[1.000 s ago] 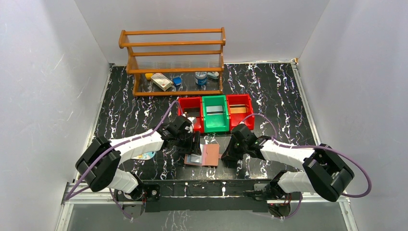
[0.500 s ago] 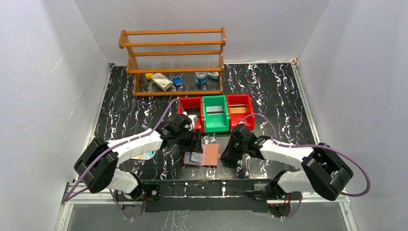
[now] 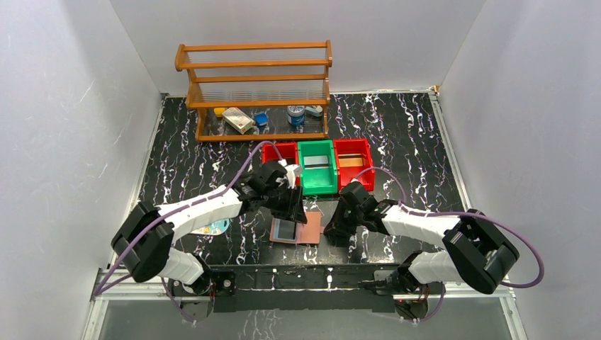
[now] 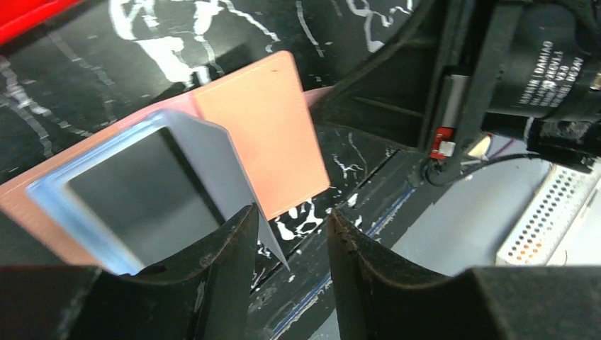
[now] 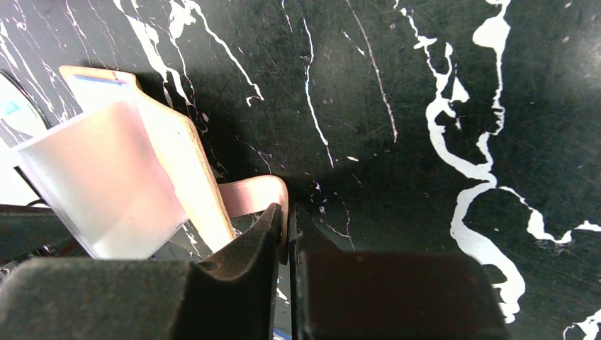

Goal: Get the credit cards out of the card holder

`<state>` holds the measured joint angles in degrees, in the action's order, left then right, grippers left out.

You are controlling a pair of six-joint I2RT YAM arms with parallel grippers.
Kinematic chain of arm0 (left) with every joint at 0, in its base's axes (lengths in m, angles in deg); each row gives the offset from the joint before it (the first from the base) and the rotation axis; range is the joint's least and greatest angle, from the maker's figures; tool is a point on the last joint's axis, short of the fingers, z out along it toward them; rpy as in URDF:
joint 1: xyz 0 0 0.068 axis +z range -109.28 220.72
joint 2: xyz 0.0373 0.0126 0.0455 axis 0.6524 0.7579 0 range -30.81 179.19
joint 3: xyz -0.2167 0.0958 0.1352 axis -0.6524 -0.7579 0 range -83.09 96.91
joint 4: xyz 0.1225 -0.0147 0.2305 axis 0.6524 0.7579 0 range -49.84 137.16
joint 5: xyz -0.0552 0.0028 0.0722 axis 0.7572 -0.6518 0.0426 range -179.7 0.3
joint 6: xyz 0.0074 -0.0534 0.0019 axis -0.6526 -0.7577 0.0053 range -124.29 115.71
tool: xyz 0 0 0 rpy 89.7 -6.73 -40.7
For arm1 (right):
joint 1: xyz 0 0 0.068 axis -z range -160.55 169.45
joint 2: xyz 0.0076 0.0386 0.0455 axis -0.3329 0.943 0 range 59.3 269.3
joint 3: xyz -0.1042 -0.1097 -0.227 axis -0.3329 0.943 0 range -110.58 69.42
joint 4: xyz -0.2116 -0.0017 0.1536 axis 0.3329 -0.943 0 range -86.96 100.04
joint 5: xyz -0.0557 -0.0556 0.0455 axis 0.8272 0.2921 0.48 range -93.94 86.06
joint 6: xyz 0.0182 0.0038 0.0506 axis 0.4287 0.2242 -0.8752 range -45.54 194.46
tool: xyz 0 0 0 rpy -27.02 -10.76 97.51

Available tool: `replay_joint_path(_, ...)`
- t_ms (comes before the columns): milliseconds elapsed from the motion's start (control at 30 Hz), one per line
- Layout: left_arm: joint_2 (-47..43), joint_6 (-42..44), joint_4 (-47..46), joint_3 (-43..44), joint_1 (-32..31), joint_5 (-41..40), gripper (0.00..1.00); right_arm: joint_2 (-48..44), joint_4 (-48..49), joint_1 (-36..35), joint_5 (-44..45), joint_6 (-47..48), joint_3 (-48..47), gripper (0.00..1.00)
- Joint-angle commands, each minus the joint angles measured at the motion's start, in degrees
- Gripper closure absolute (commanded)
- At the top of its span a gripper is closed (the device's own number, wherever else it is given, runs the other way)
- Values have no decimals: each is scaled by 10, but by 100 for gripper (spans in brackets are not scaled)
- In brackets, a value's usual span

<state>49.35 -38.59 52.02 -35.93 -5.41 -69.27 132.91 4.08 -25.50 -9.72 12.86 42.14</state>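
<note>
Left claw (image 4: 290, 227) had lifted, jaws apart astride the clear sleeve's corner, risking slippage; right claw (image 5: 289, 219) clamped the wallet (image 4: 262, 120) by its tab (image 5: 251, 195).

A row of bins (image 3: 317, 170) is standing just behind the card holder (image 3: 296, 230), seemingly crowding its far side. The left arm (image 3: 205, 205) and right arm (image 3: 411, 221) are flanking it. Bare bench (image 3: 418, 149) is stretching rightward.
</note>
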Motion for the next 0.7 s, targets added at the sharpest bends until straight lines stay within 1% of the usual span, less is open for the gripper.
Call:
replay_joint_path(0,24,12,-26,28,-23,63,62,-2,6,3,4,-7,-3,84)
replay_joint_path(100,46,8,-39,32,-37,61,61,-13,4,4,7,-8,-5,82)
replay_joint_path(267,85,2,-45,24,-39,41,62,-35,-21,3,21,-9,-17,76)
replay_joint_path(367,92,1,-50,18,-42,40,61,-55,-39,4,32,-9,-26,75)
replay_joint_path(467,94,3,-53,13,-44,40,59,-76,-55,4,44,-11,-36,71)
replay_joint_path(667,100,-10,-49,-6,-44,20,60,-111,-84,4,61,-8,-70,69)
